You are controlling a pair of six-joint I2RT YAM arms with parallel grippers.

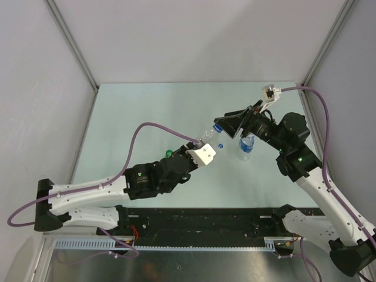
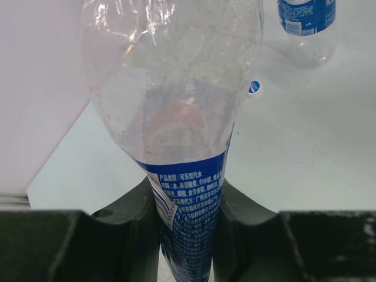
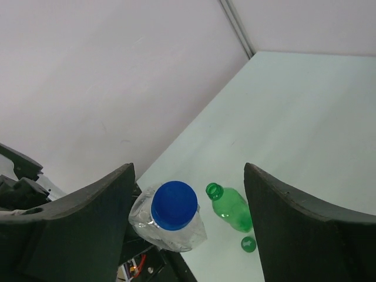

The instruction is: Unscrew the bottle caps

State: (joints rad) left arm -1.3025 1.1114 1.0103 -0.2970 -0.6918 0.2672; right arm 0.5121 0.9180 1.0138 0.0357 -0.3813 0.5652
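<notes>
My left gripper (image 1: 201,143) is shut on a clear bottle with a blue label (image 2: 187,205) and holds it tilted above the table, its blue cap (image 1: 217,127) towards the right arm. My right gripper (image 3: 188,170) is open, with the blue cap (image 3: 174,204) between its fingers, nearer the left one and touching neither. A green bottle (image 3: 230,207) lies uncapped on the table, its green cap (image 3: 248,244) beside it. A second clear bottle (image 1: 247,146) stands at mid-table. A small loose white-and-blue cap (image 2: 254,87) lies near it.
The pale green table (image 1: 147,106) is walled by grey panels at the left, back and right. The green bottle (image 1: 169,154) is mostly hidden under the left arm in the top view. The standing bottle is close under the right wrist.
</notes>
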